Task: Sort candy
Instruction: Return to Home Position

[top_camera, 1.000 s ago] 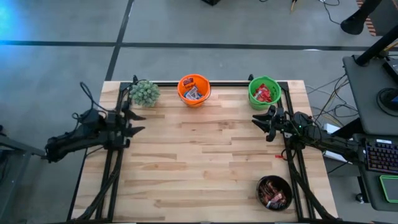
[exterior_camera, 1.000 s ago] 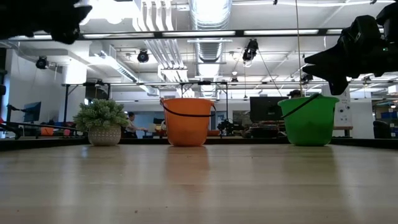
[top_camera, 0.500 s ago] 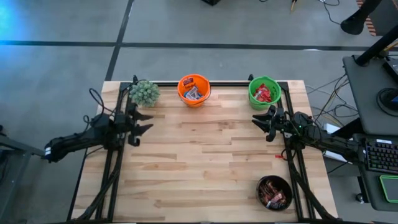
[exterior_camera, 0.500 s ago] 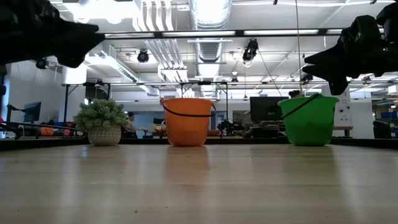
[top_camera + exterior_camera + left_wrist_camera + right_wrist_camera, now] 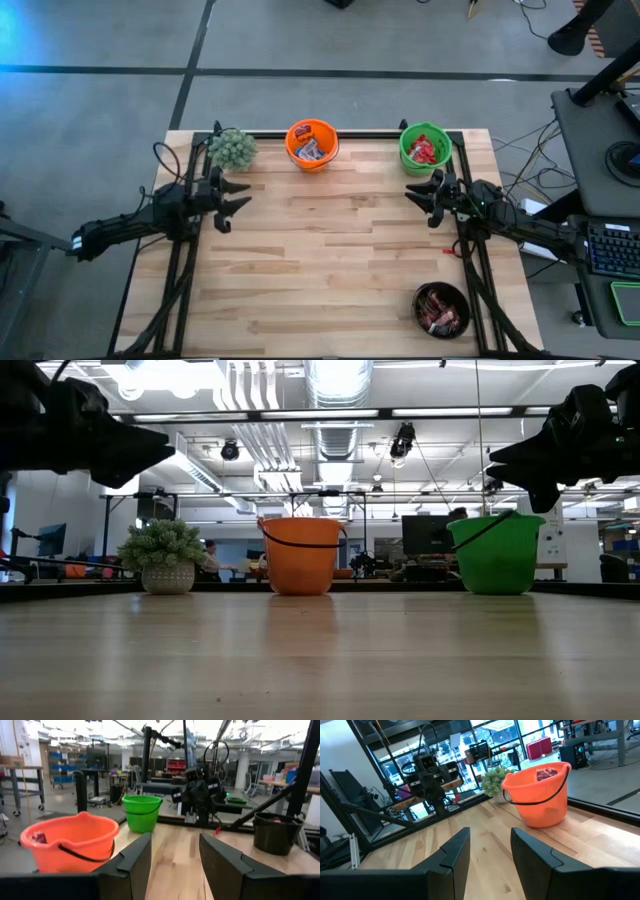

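Note:
The candy lies sorted in three containers. Blue-and-white bars [image 5: 310, 150] are in the orange bucket [image 5: 312, 132] at the far edge, red packets [image 5: 427, 150] in the green bucket [image 5: 405, 150] to its right, and dark brown bars [image 5: 440, 312] in a dark bucket [image 5: 421, 300] at the near right. My left gripper [image 5: 238, 197] hovers open over the table's left side, pointing level toward the right, with nothing between its fingers [image 5: 175, 840]. My right gripper [image 5: 412, 192] hovers open over the right side, just in front of the green bucket, facing left, also with nothing in it [image 5: 490, 832].
A small green potted plant [image 5: 232, 149] stands at the far left corner, close behind my left gripper. Black frame rails [image 5: 185, 260] run along both side edges of the wooden table [image 5: 320, 260]. Bare wood lies between the two grippers.
My left gripper has come down and moved toward the table's middle, levelling out; it stays open. The right arm has kept still.

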{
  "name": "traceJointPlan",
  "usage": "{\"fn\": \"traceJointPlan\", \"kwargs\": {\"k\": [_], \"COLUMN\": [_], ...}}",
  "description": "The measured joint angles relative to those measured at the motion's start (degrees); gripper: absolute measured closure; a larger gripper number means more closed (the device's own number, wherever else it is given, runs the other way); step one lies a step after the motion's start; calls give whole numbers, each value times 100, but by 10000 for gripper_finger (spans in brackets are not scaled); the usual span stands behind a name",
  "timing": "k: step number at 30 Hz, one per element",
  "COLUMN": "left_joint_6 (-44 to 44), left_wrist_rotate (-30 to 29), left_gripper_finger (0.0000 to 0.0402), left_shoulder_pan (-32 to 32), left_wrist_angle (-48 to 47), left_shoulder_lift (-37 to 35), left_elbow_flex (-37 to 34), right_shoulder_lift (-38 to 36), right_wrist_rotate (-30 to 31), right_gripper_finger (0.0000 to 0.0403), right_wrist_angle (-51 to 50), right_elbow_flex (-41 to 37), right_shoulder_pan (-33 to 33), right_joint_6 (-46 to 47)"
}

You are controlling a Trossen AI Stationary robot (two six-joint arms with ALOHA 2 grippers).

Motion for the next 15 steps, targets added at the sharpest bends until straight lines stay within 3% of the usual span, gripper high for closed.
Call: {"fn": "traceJointPlan", "kwargs": {"k": [15], "left_joint_6": [-169], "left_wrist_rotate": [-183], "left_gripper_finger": [253], "left_shoulder_pan": [0], "left_wrist_angle": [-596], "left_shoulder_lift": [278], "left_elbow_flex": [-2], "right_shoulder_lift": [2], "right_wrist_rotate": [1], "right_gripper_finger": [271], "right_wrist_angle": [2], "right_elbow_flex": [0], "right_shoulder_pan": [1], "right_joint_6": [0]}}
